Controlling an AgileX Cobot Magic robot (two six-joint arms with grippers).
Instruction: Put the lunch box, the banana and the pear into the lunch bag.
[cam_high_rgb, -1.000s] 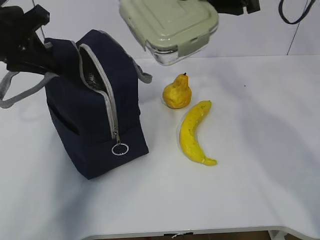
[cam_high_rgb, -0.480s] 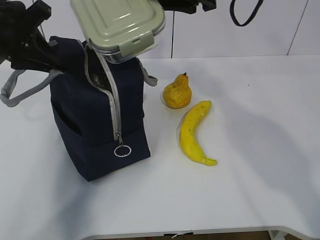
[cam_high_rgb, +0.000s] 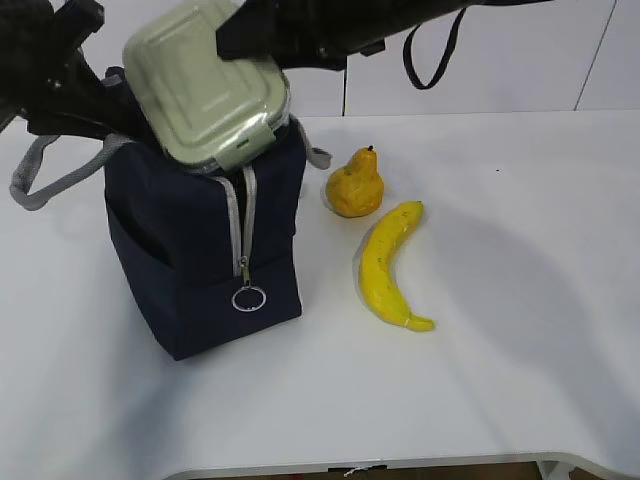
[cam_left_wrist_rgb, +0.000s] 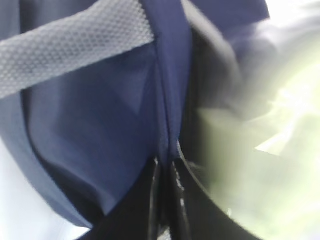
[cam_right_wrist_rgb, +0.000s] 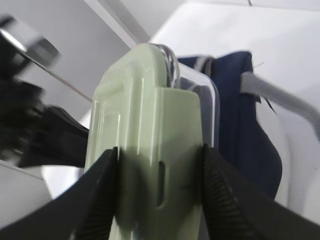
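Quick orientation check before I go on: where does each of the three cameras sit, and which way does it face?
Exterior: in front of the table, looking down at a slant at lunch bag, pear, banana; both arms show.
Left wrist: on the left arm, facing bag fabric pinched by the left gripper.
Right wrist: on the right arm, facing the lunch box clamped between its fingers.
All share bag and lunch box.

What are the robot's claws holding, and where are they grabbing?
The right claw grips the lunch box across the end of its green lid, one finger on each side. The left claw pinches the lunch bag fabric at the top edge.
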